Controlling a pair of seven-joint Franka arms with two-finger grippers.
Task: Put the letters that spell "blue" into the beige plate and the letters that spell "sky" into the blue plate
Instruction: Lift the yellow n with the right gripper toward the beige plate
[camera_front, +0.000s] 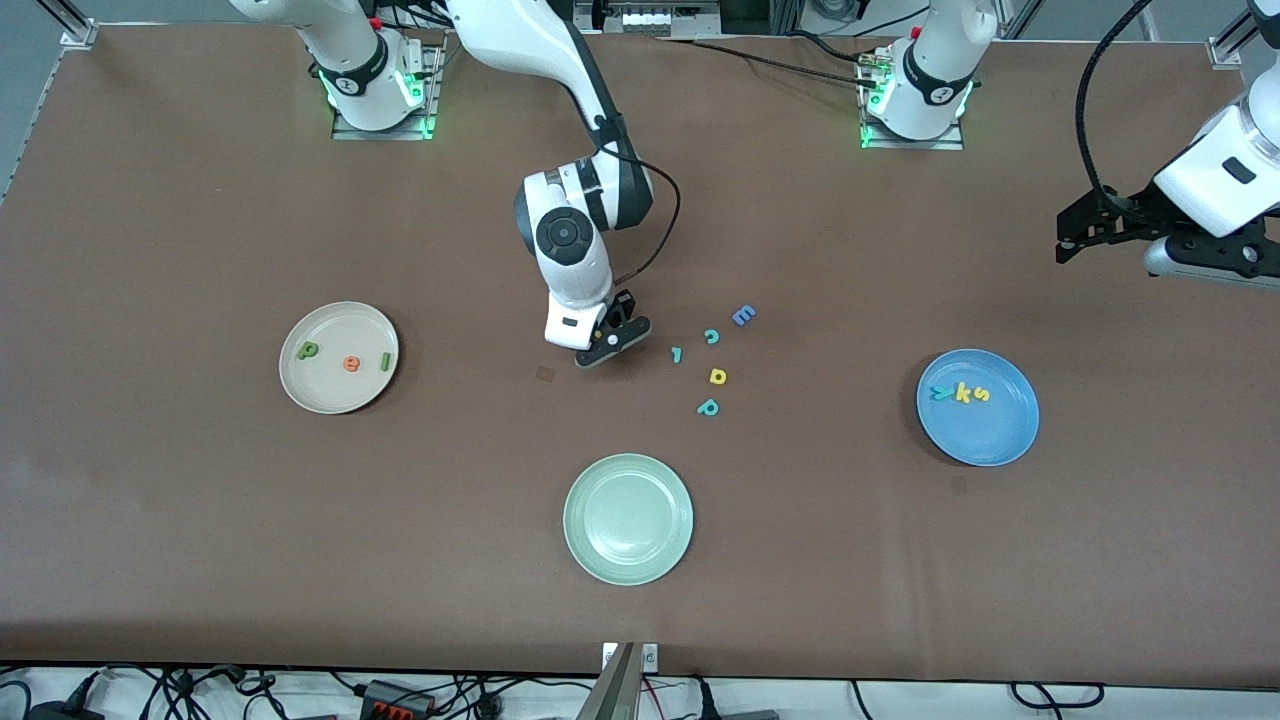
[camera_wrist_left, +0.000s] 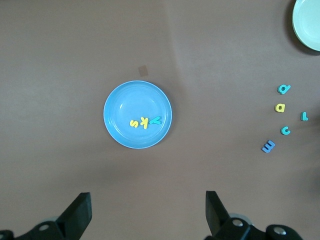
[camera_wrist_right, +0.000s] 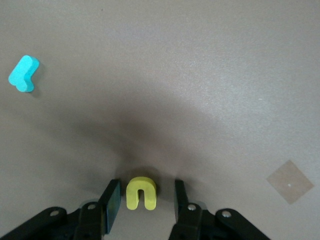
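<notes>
Right tool down on the tabletop, fingers part-open and straddling the yellow u — not yet pinching. Best squeezed squarely across its sides, then lifted straight and carried toward nine o'clock to the beige plate. Left tool waiting, spread wide, above the blue plate.

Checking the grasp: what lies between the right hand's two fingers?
The small yellow foam letter u lies on the brown table between the right hand's open fingers, right wrist view.
</notes>
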